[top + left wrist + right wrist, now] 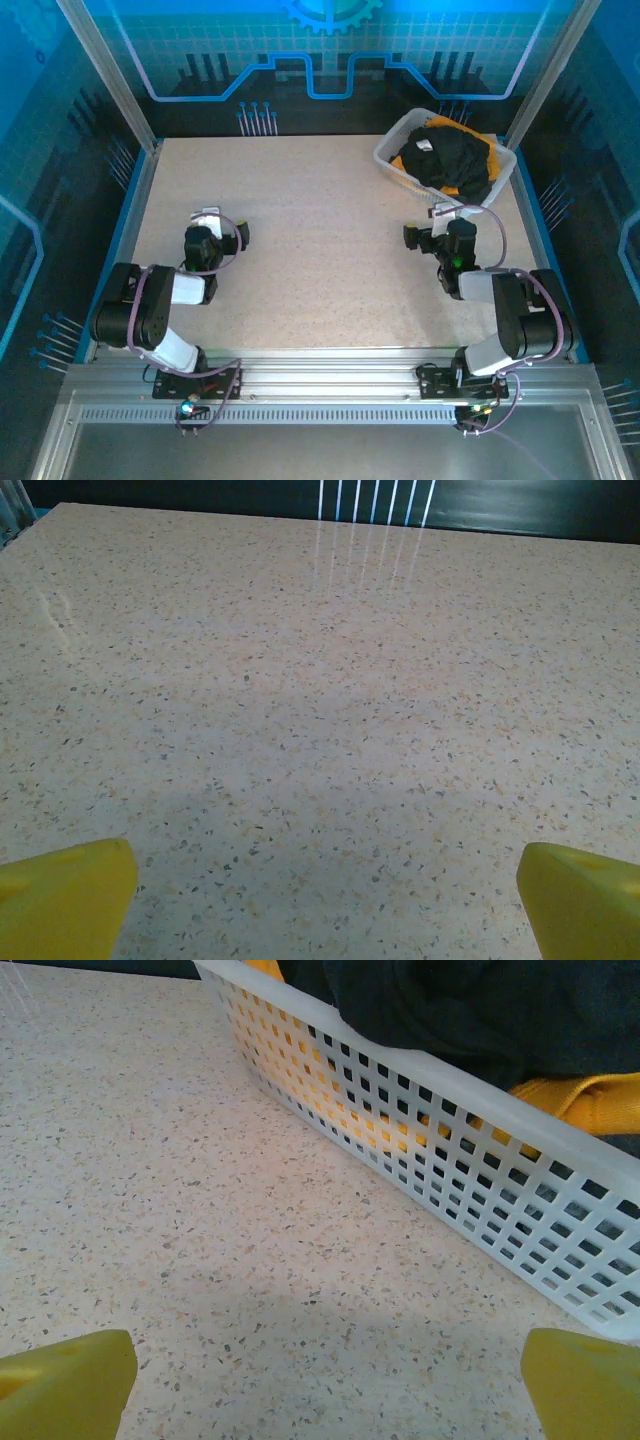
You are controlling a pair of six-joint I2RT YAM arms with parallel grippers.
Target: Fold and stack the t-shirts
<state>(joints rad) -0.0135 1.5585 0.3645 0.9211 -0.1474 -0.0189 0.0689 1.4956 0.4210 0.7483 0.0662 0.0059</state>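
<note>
Black t-shirt [480, 1010] heaped over orange t-shirts [590, 1100] inside basket [450, 1175], right gripper [325, 1380] just beside basket, fingers wide apart, left gripper [320, 900] well away from basket, fingers likewise spread

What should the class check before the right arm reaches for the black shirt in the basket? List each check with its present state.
1. Right jaws open: ok, fingertips wide apart, nothing between.
2. Left jaws open: ok, nothing held.
3. Black shirt on top: ok, it lies over the orange shirt.
4. Right jaws apart from the basket: ok, its wall stands ahead, untouched.
5. Room to fold on the table: ok, broad bare surface between the arms.
6. Number of orange shirts: cannot tell, mostly hidden.
</note>
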